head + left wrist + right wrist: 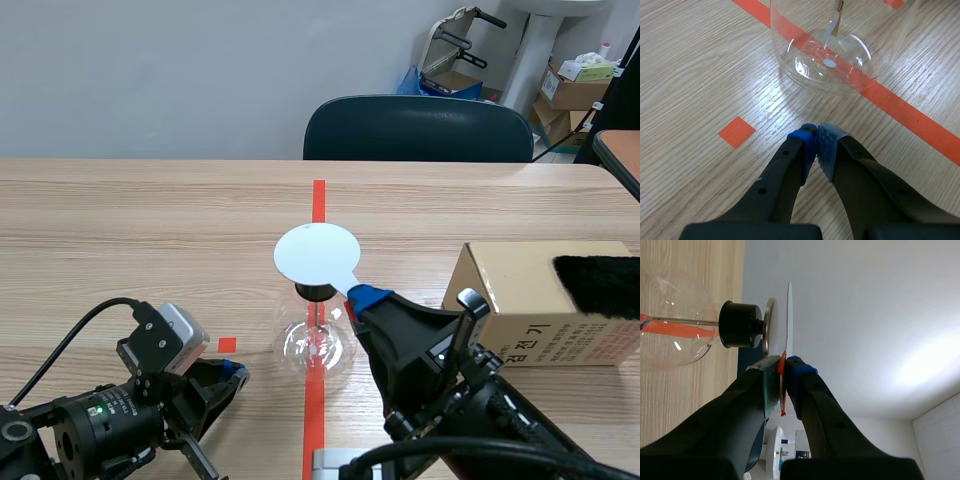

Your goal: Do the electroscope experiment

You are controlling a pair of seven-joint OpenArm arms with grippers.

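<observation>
The electroscope is a clear glass flask (318,342) with a black stopper (314,291), standing on the orange tape line. My right gripper (358,297) is shut on the narrow handle of a thin white disc (316,253) and holds it flat just over the stopper. In the right wrist view the white disc (789,315) lies close against the electroscope's metal top plate (770,325); I cannot tell whether they touch. My right gripper (784,372) pinches the disc's handle, which has red on it. My left gripper (816,137) is shut on nothing, low over the table, just short of the flask (825,55).
A cardboard box (520,300) stands at the right with a black furry cloth (600,285) on top. A dark chair (418,130) is behind the table's far edge. A small orange tape square (737,132) lies beside my left gripper.
</observation>
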